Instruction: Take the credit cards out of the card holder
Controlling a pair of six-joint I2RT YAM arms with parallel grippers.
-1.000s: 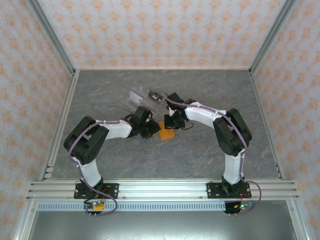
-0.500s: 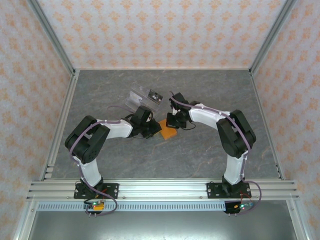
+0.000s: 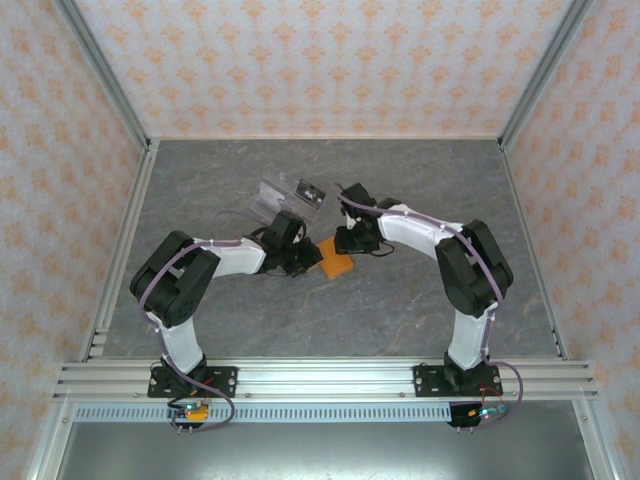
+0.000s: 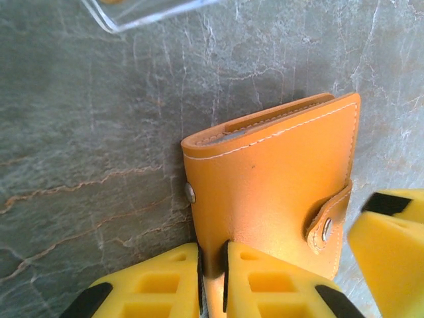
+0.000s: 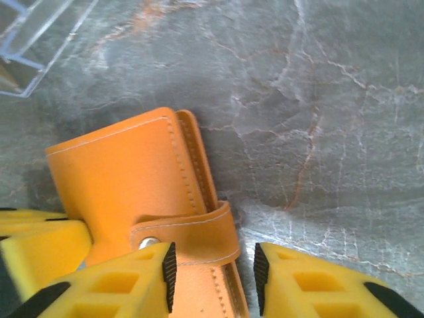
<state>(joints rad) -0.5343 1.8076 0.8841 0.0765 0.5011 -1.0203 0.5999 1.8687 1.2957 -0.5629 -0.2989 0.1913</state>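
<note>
**Grippers bracket the closed card holder; the clasp is not yet undone**

Left gripper (image 4: 212, 258) is clamped on the near edge of the orange leather card holder (image 4: 271, 179). It holds the wallet at the middle of the table, between the two arms; whether it lies quite flat I cannot tell. Right gripper (image 5: 212, 268) comes in from the opposite side with its jaws parted astride the end of the closing strap (image 5: 192, 228). One finger overlaps the strap and the other stands just clear of it, so nothing is pinched. The holder is folded, its strap fastened by the snap stud (image 5: 148, 243).

I judge this to be the opening step: the credit cards are presumably inside, and none can come out until the flap is free. The next move calls for the right jaws to close on the strap's tip and peel it off the stud while the left holds the body down. With too little hold, the whole wallet may lift or slide.

Walls papered pale pink with orange motifs (image 3: 320, 60) enclose the cell on three sides, edged by aluminium rails (image 3: 330, 372). The table (image 3: 430, 300) is grey, marbled with pale veins. A clear plastic piece (image 3: 285, 192) lies just beyond the holder, apart from it.
</note>
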